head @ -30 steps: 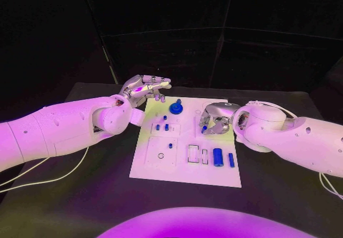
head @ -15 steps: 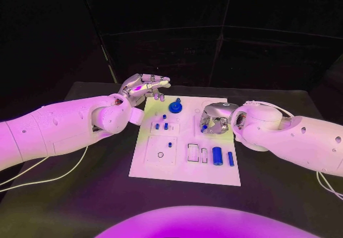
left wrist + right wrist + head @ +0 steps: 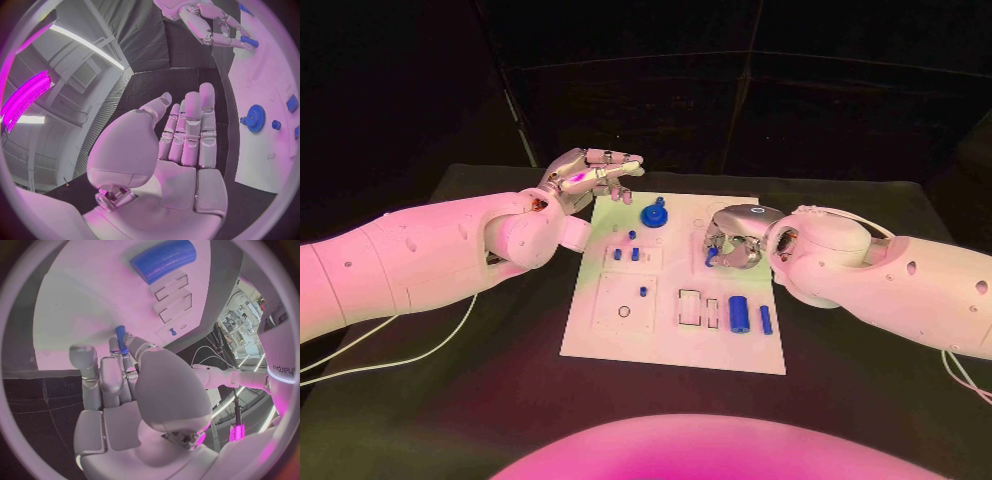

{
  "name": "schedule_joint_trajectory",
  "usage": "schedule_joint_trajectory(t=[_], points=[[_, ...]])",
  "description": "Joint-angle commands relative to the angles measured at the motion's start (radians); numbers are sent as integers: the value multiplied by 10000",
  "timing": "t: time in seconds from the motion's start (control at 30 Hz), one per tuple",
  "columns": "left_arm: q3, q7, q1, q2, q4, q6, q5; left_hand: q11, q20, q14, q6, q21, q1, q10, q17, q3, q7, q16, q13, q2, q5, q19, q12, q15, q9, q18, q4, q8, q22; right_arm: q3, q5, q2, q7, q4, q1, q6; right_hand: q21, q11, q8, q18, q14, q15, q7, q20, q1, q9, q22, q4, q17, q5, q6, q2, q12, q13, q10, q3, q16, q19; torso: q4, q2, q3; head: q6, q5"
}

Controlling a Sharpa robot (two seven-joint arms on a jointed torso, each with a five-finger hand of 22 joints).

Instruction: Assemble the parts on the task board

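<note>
Fingers (image 3: 125,352) of the right hand (image 3: 733,240) pinch a small blue pin (image 3: 121,336) above the right side of the white board (image 3: 668,345). The left hand (image 3: 589,175) hovers over the board's far left corner, fingers (image 3: 190,130) straight, together and empty. A blue gear (image 3: 655,215) stands near it; two blue cylinders (image 3: 740,316) lie at the board's near right, on the white surface.
</note>
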Motion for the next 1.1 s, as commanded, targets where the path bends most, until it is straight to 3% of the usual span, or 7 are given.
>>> schedule_joint_trajectory(t=[0.03, 0.17, 0.37, 0.57, 0.77, 0.93, 1.1], points=[[7, 35, 13, -8, 10, 134, 25, -6, 21, -68, -43, -50, 69, -82, -12, -18, 1, -30, 11, 53, 14, -74, 48, 21, 8, 128, -54, 29, -15, 16, -60, -115, 159, 180, 21, -1299, 64, -8, 48, -179, 234, -65, -36, -31, -236, 37, 61, 117, 18, -187, 106, 33, 1, 11, 124, 7, 57, 66, -8, -5, 4, 4, -9], [7, 39, 13, -10, 11, 137, 25, -5, 22, -69, -42, -52, 67, -86, -13, -21, 2, -27, 12, 59, 13, -73, 54, 21, 8, 129, -50, 32, -19, 22, 46, -334, 94, 393, 21, -1688, 104, -39, 68, -188, 239, -88, -70, -50, -244, 43, 122, 126, 41, -189, 168, 44, -9, 21, 195, 57, 86, 87, 9, -11, -13, 14, -26], [7, 35, 12, -24, 7, 135, 25, -5, 22, -69, -42, -52, 67, -86, -13, -21, 2, -27, 12, 59, 13, -73, 54, 21, 8, 129, -50, 32, -19, 49, 335, -780, -34, 864, 36, -2096, 136, -65, 81, -195, 241, -114, -92, -78, -191, 47, 165, 70, 49, -85, 229, 27, -42, 29, 260, 150, 110, 102, -13, -8, -7, 19, -20], [7, 69, 12, -22, 4, 109, 25, -4, 22, -69, -42, -54, 65, -88, -13, -23, 3, -26, 12, 62, 12, -72, 58, 21, 9, 129, -48, 34, -20, 69, 709, -865, 27, 1299, 45, -2207, 148, -69, 80, -198, 239, -120, -94, -87, -170, 46, 179, 37, 36, -29, 246, 3, -65, 30, 277, 188, 110, 105, -12, -1, -2, 37, -44], [7, 173, 12, 16, 10, 79, 25, -3, 23, -70, -42, -56, 62, -91, -14, -26, 5, -24, 12, 65, 11, -72, 63, 22, 9, 129, -45, 36, -22, 70, 922, -366, 289, 1533, 42, -2213, 144, -68, 73, -196, 235, -123, -89, -94, -140, 43, 166, -3, 27, 30, 253, -8, -93, 29, 288, 238, 111, 97, 23, -4, -12, 66, -57], [7, 202, 13, 45, -11, 57, 25, -3, 23, -70, -43, -56, 61, -91, -15, -27, 6, -24, 12, 65, 11, -72, 64, 22, 9, 129, -45, 36, -23, 60, 822, 398, 435, 1566, 32, -2074, 140, -64, 67, -195, 230, -122, -82, -96, -129, 40, 156, -23, 5, 60, 252, -18, -109, 29, 290, 260, 101, 91, 16, 2, -6, 81, 20], [7, 217, 14, 86, -16, 37, 25, -3, 23, -70, -43, -56, 61, -91, -15, -27, 6, -24, 12, 65, 11, -72, 64, 22, 9, 129, -45, 36, -23, 29, 684, 1141, 554, 1357, -124, -1776, 139, -62, 65, -195, 228, -122, -80, -96, -129, 39, 155, -26, -8, 65, 250, -22, -113, 28, 290, 263, 94, 89, 19, 5, -28, 63, 139]])
